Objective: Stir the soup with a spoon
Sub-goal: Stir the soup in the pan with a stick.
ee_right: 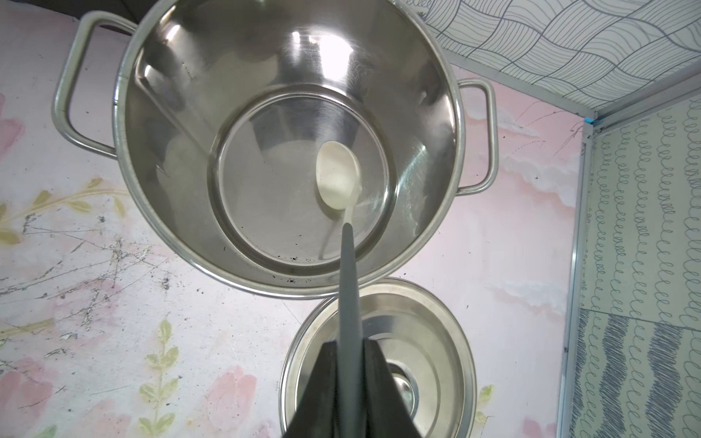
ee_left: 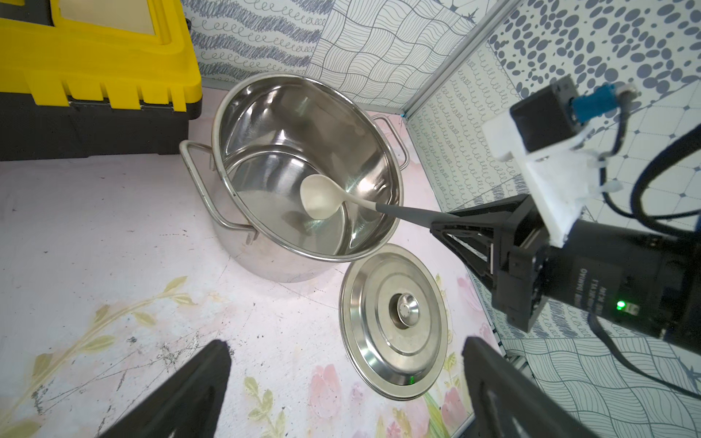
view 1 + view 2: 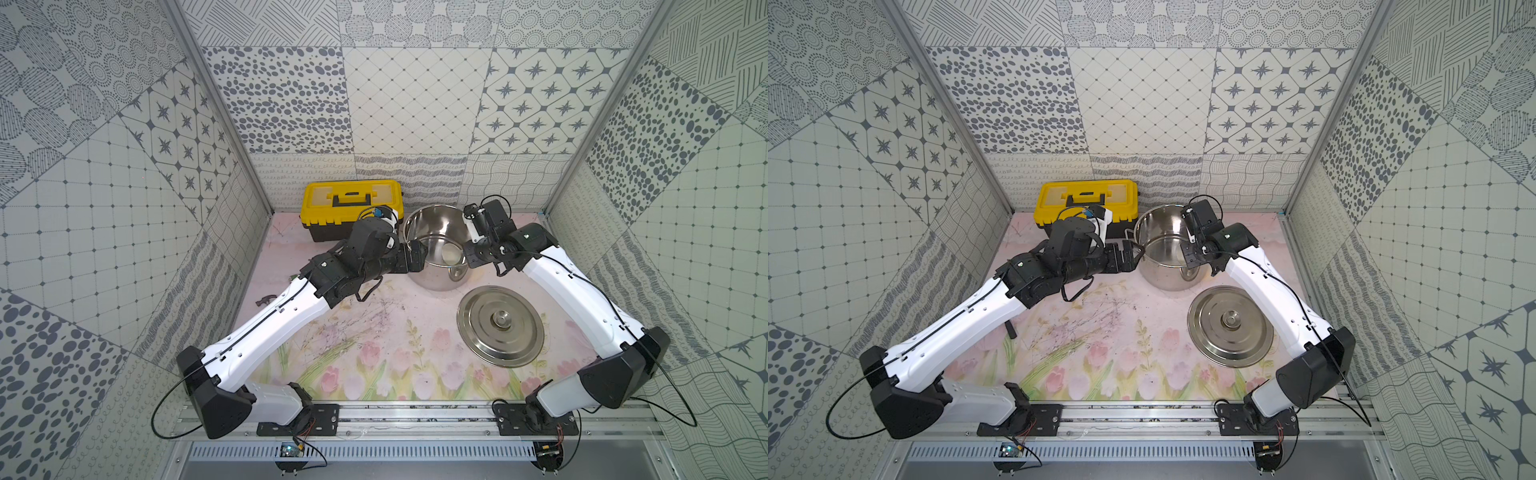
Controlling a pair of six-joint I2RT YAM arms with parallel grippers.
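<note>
stirring step: right tool [image 1: 349, 345] clamped on the cream-bowled, grey-handled spoon [image 1: 337, 174], dipped into the shiny steel stockpot [image 1: 288, 49]; left tool [image 2: 346, 342] gapes empty. next: circle, avoiding walls.

The toolbox [image 3: 353, 199] sits at the pot's [image 3: 434, 222] ten o'clock, and the lid [image 3: 500, 326] lies just beside the pot at its five o'clock. The spoon [image 3: 451, 251] reaches into the pot from three o'clock.

We find three walls [image 3: 415, 104] clad in grey-on-white patchwork panels: dots, stars, grids, wavy lines. Aluminium corner posts [image 3: 217, 104] join them. A pink floral mat [image 3: 374, 353] covers the floor; an aluminium rail [image 3: 415, 409] borders its near edge. Lighting is even.
</note>
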